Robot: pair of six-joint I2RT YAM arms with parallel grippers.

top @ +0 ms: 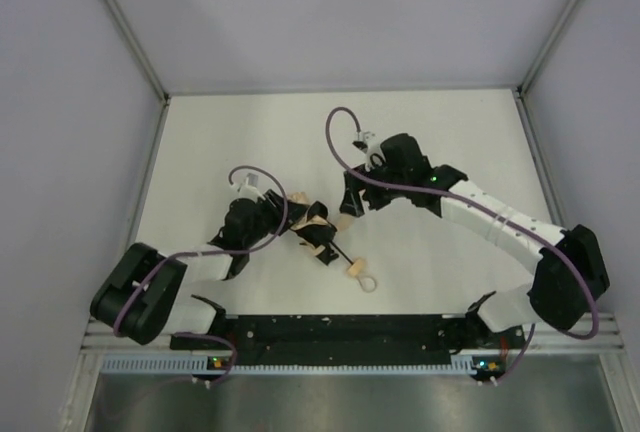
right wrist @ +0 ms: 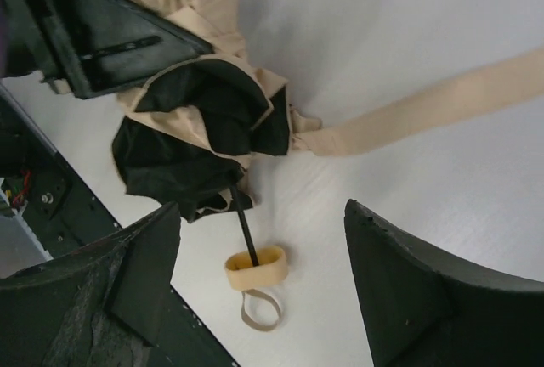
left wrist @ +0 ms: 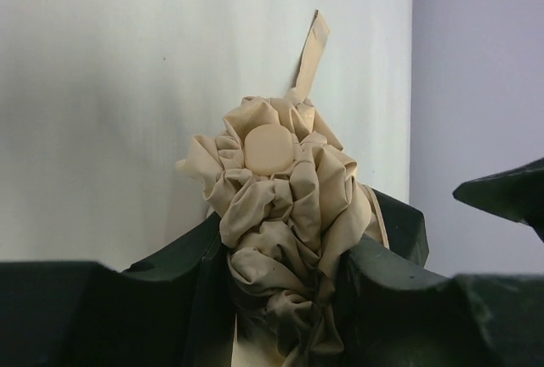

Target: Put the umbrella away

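The left hand (left wrist: 289, 256) clamps the bunched canopy of the folding umbrella (top: 318, 232), which lies mid-worktop (top: 450, 132). The right hand (right wrist: 263, 248) hovers over it, fingers apart. The fabric seems to be mid-gathering. Next, the right hand should catch the loose closure strap (right wrist: 425, 108) and wrap it round.

A white table (top: 430, 142) bears the bunched beige umbrella (top: 318, 222), its handle (top: 352, 269) resting near the front edge.

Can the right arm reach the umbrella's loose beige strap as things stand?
Probably yes: the right end effector is open, and the beige strap sticks out from the held umbrella ahead of it, with nothing between.
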